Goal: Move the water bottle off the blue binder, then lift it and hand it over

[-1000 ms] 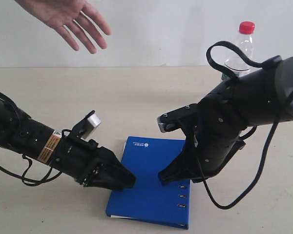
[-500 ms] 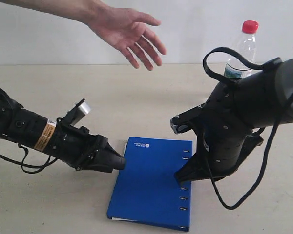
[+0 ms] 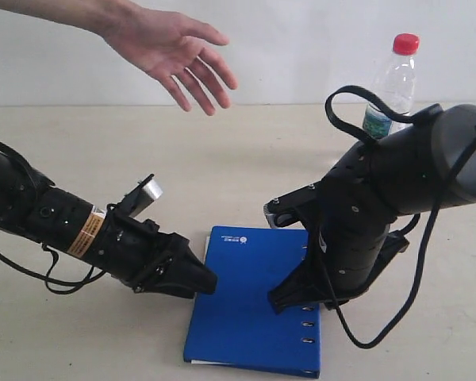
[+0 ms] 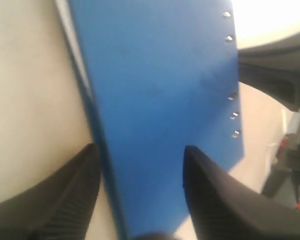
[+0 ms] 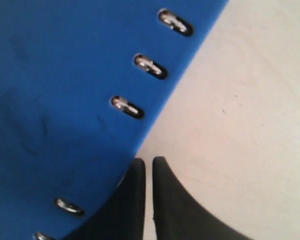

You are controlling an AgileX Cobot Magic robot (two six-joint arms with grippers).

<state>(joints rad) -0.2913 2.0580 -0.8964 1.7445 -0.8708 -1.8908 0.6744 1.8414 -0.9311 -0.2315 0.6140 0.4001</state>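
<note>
If pushed by the shut, empty right end effector (image 5: pixel 148 163), the blue binder (image 3: pixel 250 311) could be slid from the open left end effector (image 4: pixel 140 150).

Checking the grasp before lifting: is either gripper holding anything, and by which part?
Nothing is held. The left gripper is open astride the unslotted edge of the blue binder; the right gripper is shut, empty, at its slotted edge.

Pinched-together gripper (image 5: pixel 148 162) sits at slotted edge of blue binder (image 5: pixel 65 75).
</note>
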